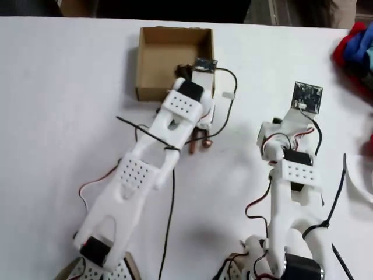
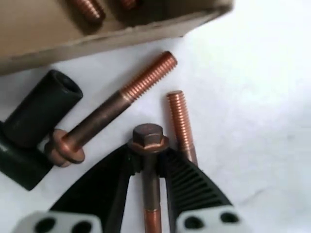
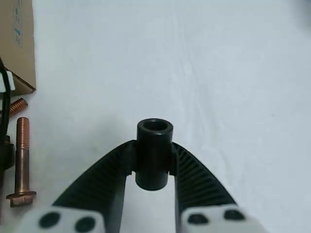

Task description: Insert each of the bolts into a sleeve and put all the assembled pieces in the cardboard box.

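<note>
My left gripper (image 2: 148,156) is shut on a copper bolt (image 2: 147,140), gripped just under its hex head. Two more bolts lie on the table close by: a long one (image 2: 114,108) lying slantwise and another (image 2: 180,121) partly behind a finger. A black sleeve (image 2: 43,108) rests beside them, touching a second black piece (image 2: 18,162). The cardboard box (image 2: 97,36) stands just beyond, with threaded bolt ends (image 2: 88,8) inside. My right gripper (image 3: 154,156) is shut on an upright black sleeve (image 3: 154,132), its bore facing up.
The box (image 1: 152,61) stands at the table's far middle, with the left arm (image 1: 175,116) over its near edge and loose bolts (image 1: 199,144) below it. A bolt (image 3: 21,160) lies off to one side of the right gripper. Coloured cloth (image 1: 355,46) lies far right.
</note>
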{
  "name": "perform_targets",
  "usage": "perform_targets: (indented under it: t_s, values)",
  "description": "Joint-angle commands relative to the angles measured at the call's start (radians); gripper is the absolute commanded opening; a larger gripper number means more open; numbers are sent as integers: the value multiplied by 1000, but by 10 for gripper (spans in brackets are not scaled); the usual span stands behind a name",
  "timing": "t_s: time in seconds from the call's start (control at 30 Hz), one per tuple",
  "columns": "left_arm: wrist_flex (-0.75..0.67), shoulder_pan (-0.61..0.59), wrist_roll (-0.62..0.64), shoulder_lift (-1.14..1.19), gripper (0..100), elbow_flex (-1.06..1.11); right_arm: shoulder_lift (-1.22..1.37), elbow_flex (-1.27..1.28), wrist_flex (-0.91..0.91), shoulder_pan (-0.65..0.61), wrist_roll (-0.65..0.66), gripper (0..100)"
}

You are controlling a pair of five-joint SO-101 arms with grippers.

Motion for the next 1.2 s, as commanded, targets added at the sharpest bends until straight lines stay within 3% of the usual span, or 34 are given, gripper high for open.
perform_targets:
  t_s: [0.0,0.13,0.4,0.67,0.97,1.17]
  values:
    - [12,-35,-20,-9,25,-25,-42,-11,-19,7,0,19]
    - [92,-40,-23,-41,24,-93,-41,-8,-35,7,2,19]
    - [230,-95,-25,-141,24,-466,-39,-5,-50,4,-3,19]
    - [236,-97,-25,-321,24,-447,25,140,-311,-163,3,19]
    - [241,-91,-25,-413,24,-443,-68,189,-329,-222,6,19]
    - [241,-18,-23,-493,24,-427,-76,206,-331,-282,189,19]
